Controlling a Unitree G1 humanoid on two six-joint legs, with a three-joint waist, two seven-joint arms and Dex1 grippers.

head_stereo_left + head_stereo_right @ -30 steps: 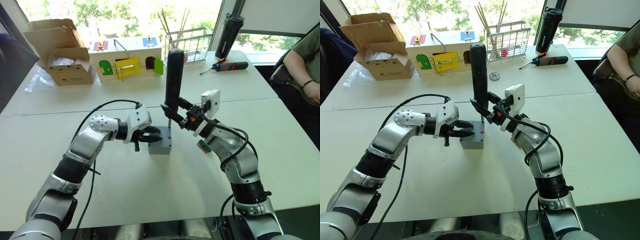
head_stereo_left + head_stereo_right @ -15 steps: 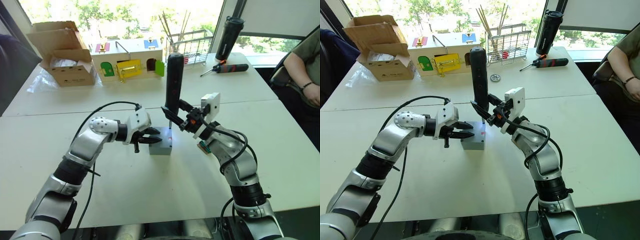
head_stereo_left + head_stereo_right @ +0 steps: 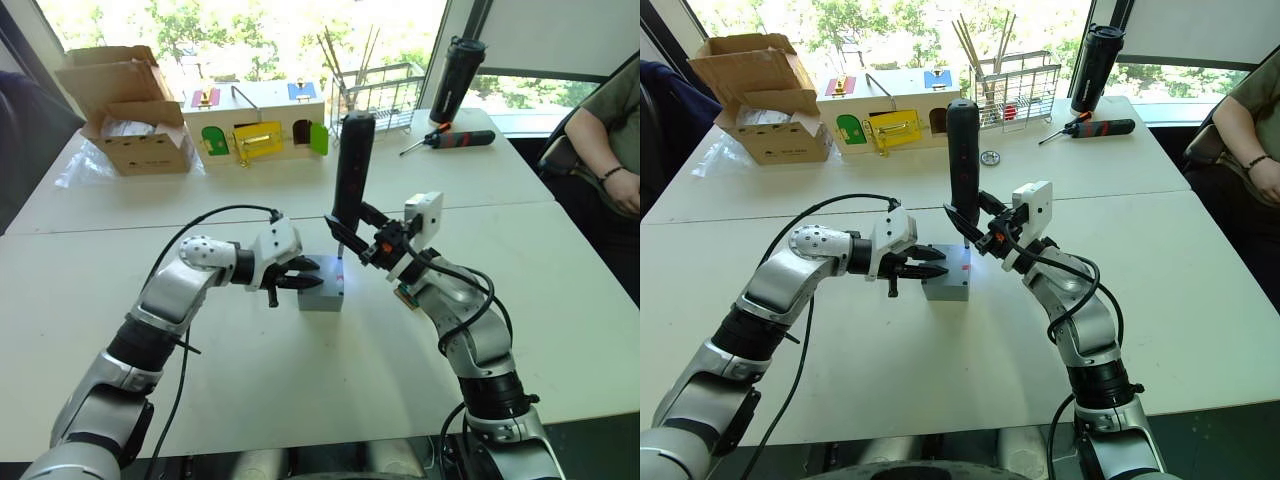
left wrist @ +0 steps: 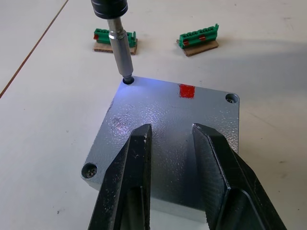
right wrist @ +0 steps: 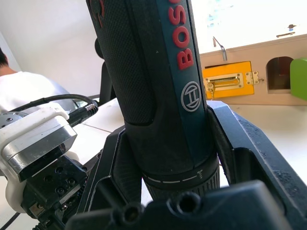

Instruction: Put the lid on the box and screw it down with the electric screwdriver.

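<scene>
Two white panels joined by a seam made up the tabletop (image 3: 840, 390), which stood before sunlit windows with trees outside. The grey box (image 3: 947, 281) sat near the middle of it, just short of that seam, with the lid (image 4: 168, 129) lying flat on top and a small red mark at one edge. Beyond the box, toward the windows, lay a cardboard box (image 3: 760, 95), a colourful wooden latch box (image 3: 890, 105), a wire rack (image 3: 1015, 85), a tall black bottle (image 3: 1095, 65) and a hand screwdriver (image 3: 1090, 126). Two green connector strips (image 4: 198, 40) rested close to the right of the box. A person's arm (image 3: 1255, 130) showed at the far right of the box. The left gripper (image 3: 930, 263) reached in level from the box's left, its jaws slightly spread over the lid without pinching it. The right gripper (image 3: 975, 222) came from the box's right, jaws clamped around the electric screwdriver (image 3: 962, 165), which stood upright with its bit set in a corner hole of the lid.
</scene>
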